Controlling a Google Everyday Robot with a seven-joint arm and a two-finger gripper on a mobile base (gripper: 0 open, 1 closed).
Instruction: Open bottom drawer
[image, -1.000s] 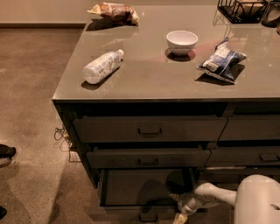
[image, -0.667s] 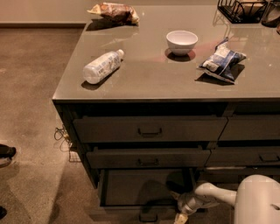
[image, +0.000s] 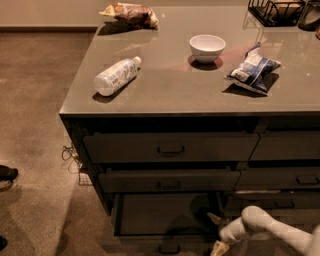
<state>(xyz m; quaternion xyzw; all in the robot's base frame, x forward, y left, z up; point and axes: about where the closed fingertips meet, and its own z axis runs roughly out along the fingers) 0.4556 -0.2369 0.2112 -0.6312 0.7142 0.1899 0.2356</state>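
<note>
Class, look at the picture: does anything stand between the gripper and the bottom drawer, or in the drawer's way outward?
Nothing visible does. The gripper hangs right beside the front right corner of the bottom drawer, which is already pulled out. What lies ahead of the drawer's front is outside the view.

one camera, high in front of the counter (image: 175, 92), looks down fairly near over its top and drawer fronts (image: 170, 148); gripper (image: 217, 234) low, right of middle.
</note>
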